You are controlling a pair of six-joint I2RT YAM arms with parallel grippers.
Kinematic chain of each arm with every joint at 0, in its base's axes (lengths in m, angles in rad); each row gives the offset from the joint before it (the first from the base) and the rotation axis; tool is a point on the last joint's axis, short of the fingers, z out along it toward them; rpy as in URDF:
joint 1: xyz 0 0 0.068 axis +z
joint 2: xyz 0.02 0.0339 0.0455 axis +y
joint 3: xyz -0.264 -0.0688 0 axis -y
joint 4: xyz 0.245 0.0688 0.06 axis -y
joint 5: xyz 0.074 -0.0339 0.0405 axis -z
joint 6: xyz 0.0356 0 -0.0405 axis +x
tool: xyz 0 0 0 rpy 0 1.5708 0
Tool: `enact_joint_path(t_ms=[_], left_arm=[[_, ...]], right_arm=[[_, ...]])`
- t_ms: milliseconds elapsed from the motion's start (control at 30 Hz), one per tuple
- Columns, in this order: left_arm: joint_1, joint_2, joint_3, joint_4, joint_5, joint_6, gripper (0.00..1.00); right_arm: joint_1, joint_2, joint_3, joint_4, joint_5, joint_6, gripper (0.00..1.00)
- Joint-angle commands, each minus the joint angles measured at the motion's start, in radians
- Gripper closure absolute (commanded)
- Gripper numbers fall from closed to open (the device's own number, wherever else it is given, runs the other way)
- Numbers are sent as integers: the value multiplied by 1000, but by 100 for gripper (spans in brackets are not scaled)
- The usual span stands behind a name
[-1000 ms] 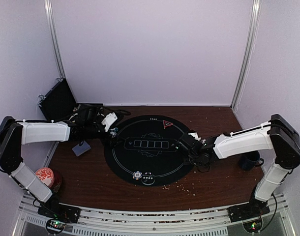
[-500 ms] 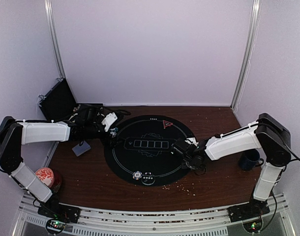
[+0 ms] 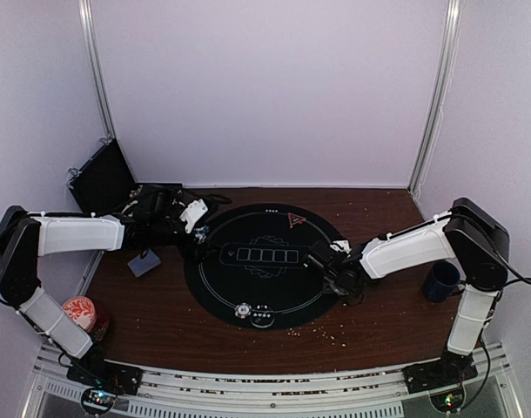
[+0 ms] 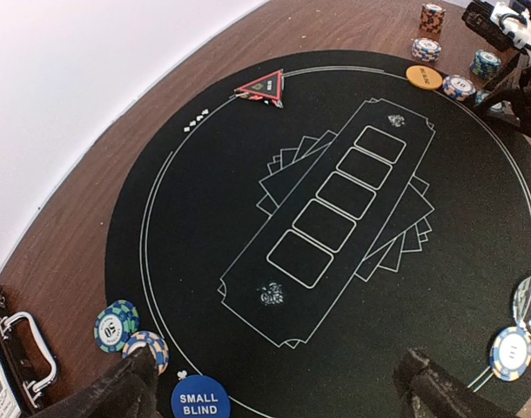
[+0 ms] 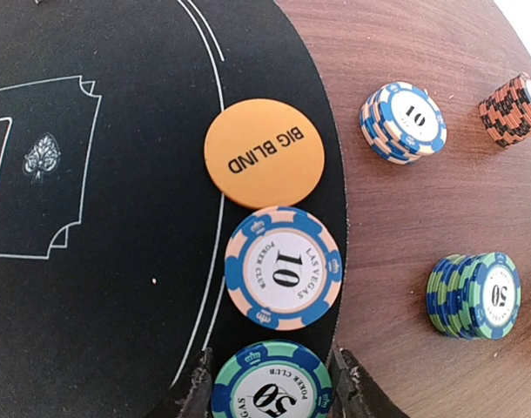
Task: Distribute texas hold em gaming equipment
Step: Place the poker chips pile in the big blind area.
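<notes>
The right gripper [image 5: 272,394], half closed, pinches a green 50 chip [image 5: 270,383] that lies face up at the black mat's [image 5: 100,261] edge, its near half cut off by the frame. It sits just beside a blue 10 chip [image 5: 283,267] and the orange BIG BLIND button [image 5: 264,152]. Only the left wrist view shows the left gripper [image 4: 278,392] spread wide and empty; from above the chips blur.

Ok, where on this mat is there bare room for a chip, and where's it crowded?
Free: the printed boxes mid-mat, and the rim between the red triangle marker and the BIG BLIND button. Crowded: the edge by the BIG BLIND button, with the 10 chip, the green 50 chip and chip stacks beside.
</notes>
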Motion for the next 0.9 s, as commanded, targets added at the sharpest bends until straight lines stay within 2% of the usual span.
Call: enact_joint_path(t_ms=[0,400,633,867], left_arm=[[3,11,17,39,3,-7,2],[3,14,18,39,2,-8,2],[3,16,19,39,1,-7,2],[2,15,19,38,-1,-9,2]], right_arm=[[-10,41,21,-20,17,-4,59],[-9,57,34,-22,15,-12,52],[-4,41,41,-26,4,-25,40],[15,-94,33,-60,4,-56,19]])
